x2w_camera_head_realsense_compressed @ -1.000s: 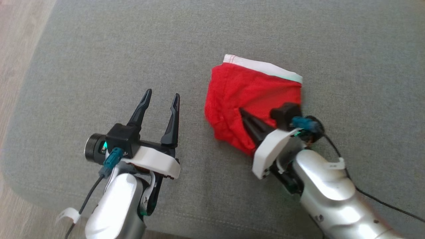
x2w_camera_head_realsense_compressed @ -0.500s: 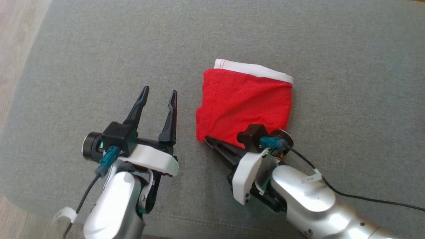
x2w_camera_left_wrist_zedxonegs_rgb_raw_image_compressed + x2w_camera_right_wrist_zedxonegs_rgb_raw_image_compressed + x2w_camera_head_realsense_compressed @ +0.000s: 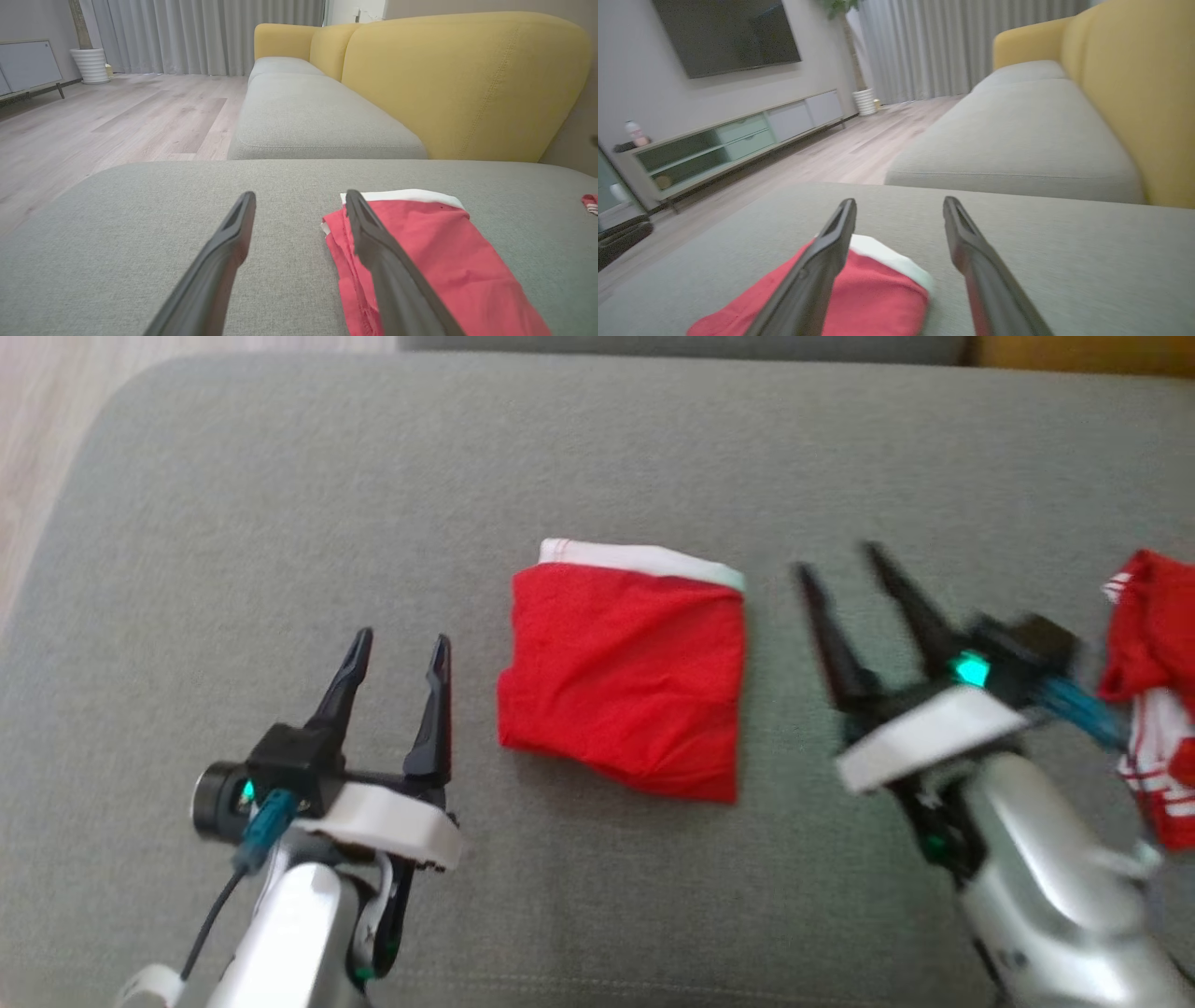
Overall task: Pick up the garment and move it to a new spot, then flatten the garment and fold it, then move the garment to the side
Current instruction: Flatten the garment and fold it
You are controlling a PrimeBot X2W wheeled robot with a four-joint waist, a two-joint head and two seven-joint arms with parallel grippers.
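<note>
Looking down at the grey seat cushion, I see the garment lying flat near its middle, folded into a rough square of red cloth with a white waistband along its far edge. My left gripper sits to the garment's left, near it but not touching, with its two dark fingers spread apart and nothing between them. From the left wrist view the garment lies just past my inner finger, its near corner partly hidden behind that finger, and the cloth rests directly on the cushion. My right gripper is on the garment's other side, blurred in the head view, its fingers also parted and holding nothing; it stands clear of the red cloth. In the right wrist view the garment lies low and to the left, partly behind one finger, with bare grey fabric showing in the gap between the two fingers. A second piece of red cloth with white stripes lies bunched at the right edge of the head view, beyond my right wrist. A yellow backrest rises behind the cushions, and pale wooden floor stretches off to the left toward grey curtains.
</note>
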